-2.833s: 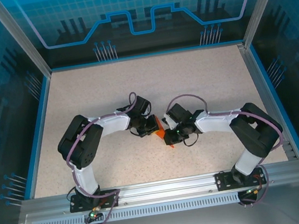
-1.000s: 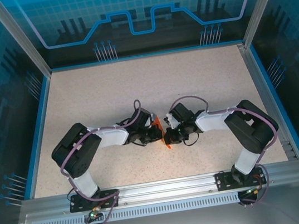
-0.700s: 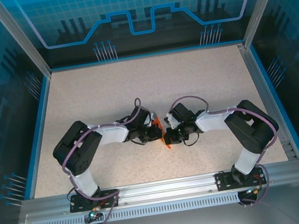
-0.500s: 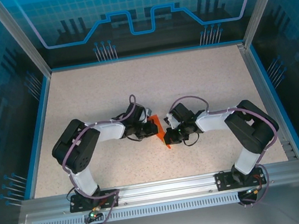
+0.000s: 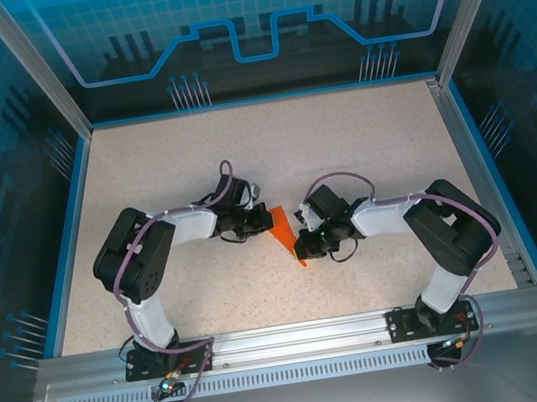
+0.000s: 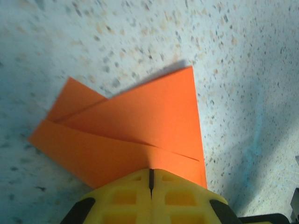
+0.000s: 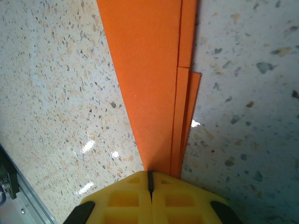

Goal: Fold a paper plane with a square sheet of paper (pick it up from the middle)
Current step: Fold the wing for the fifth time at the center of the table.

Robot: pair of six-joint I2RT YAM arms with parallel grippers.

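Bright, even light; small glints on tabletop [image 7: 88, 148].

Speckled tabletop [image 5: 342, 150], blue glass walls [image 5: 252, 21]

Orange paper plane [image 5: 284, 239] at table [image 5: 361, 142] centre

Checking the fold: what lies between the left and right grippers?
The folded orange paper lies there, left gripper at one edge, right gripper at the other, as the top external view shows.
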